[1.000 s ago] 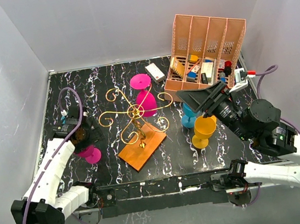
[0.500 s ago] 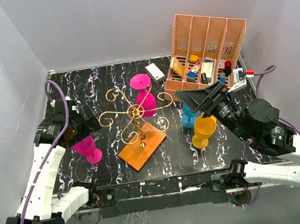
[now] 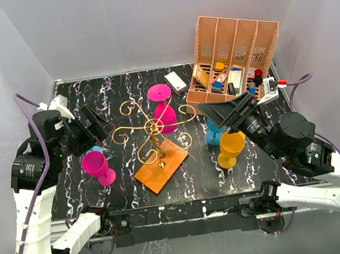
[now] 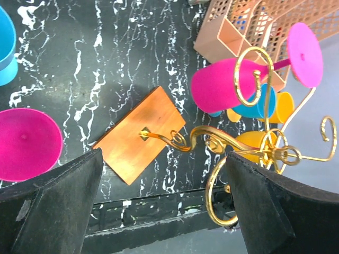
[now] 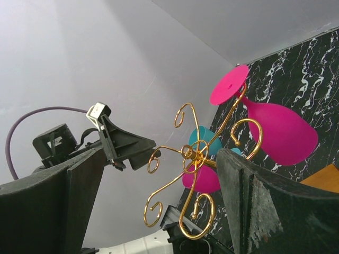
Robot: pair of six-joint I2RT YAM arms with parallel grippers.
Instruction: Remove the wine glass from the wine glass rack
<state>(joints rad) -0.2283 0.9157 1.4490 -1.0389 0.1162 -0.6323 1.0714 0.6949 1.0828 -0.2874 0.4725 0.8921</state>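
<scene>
Magenta plastic wine glass (image 3: pixel 166 116) hanging upside down on the gold wire scroll-armed rack (image 3: pixel 152 128), right between both grippers, left gripper (image 3: pixel 98 125) spread wide and empty, near the rack's curls, right gripper (image 3: pixel 215 116) likewise released, holding nothing, second magenta stemmed glass (image 3: pixel 96 164) upright close by the left one.

The wine glass rack (image 3: pixel 153 127) stood upright mid-table: gold wire, six curled scroll arms off a central post, on a flat orange rectangular base. One wine glass (image 3: pixel 167 118), opaque magenta, hung inverted from an arm on the far side, its stem in the curl, round foot uppermost, bowl below.
</scene>
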